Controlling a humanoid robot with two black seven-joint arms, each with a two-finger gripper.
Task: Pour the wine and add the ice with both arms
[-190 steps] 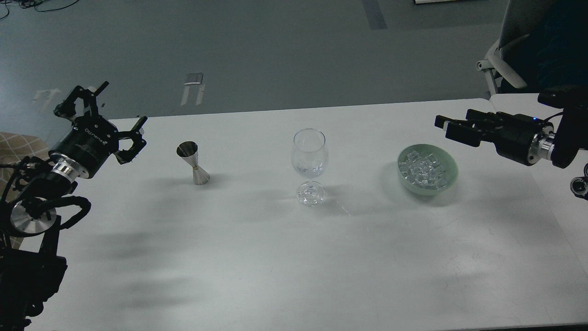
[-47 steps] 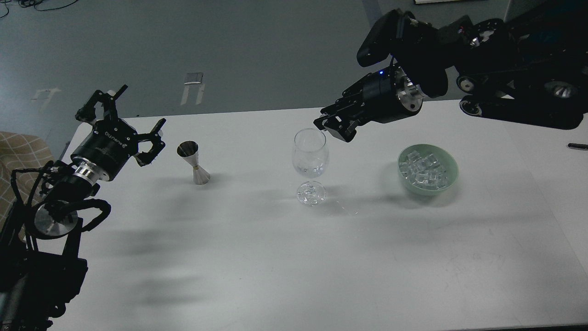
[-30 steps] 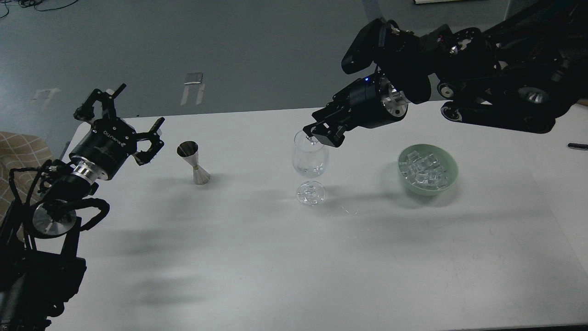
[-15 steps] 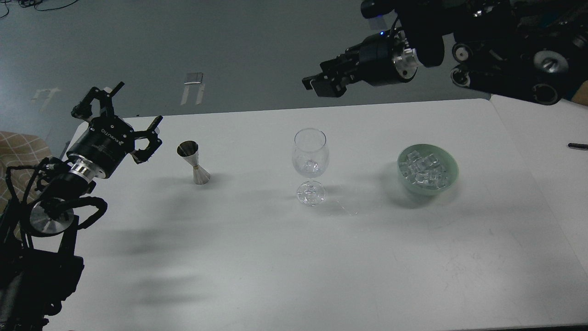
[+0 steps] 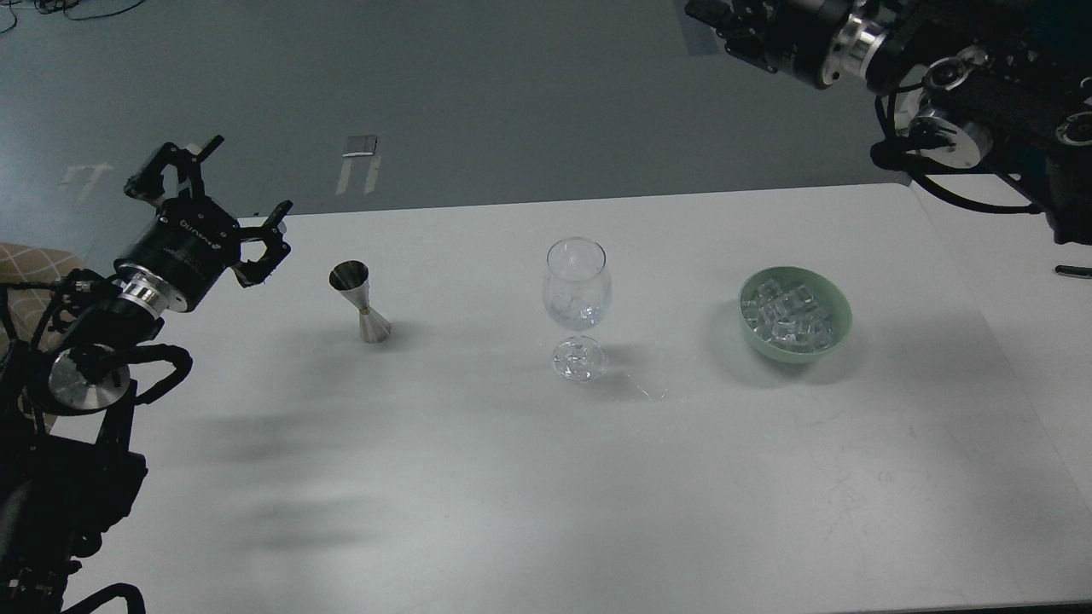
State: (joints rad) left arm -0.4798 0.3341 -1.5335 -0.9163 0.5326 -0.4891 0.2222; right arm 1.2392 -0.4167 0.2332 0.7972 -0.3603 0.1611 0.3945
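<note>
Two arms in view, both clear of the props. Near half of the tabletop (image 5: pixel 529 512) carries only soft shadows.

Mid-depth, left to right: left gripper (image 5: pixel 217 200) hangs over the left edge, fingers spread wide, nothing between them, well apart from the jigger. Jigger (image 5: pixel 359 302) stands left of centre, metal hourglass shape, looks slightly tilted with the top leaning left. Glass (image 5: pixel 576 307) stands upright at the centre on its stem, with ice cubes in the bottom of its bowl; can't count them through the reflections. Green bowl (image 5: pixel 795 314) sits right of centre, well apart from the glass. Ice (image 5: pixel 787 312) fills it, a heap of clear cubes, below the rim.

Small dark object (image 5: pixel 1073 271) at the right edge of the frame, cut off, on the adjoining surface past the tabletop's right edge; can't identify it.

Far: right arm (image 5: pixel 955 94) is up high beyond the far right corner, over the floor. Right gripper (image 5: pixel 712 13) is cropped by the top of the frame, only its base shows, so can't tell whether its fingers are spread or pressed together, or whether it carries anything.
</note>
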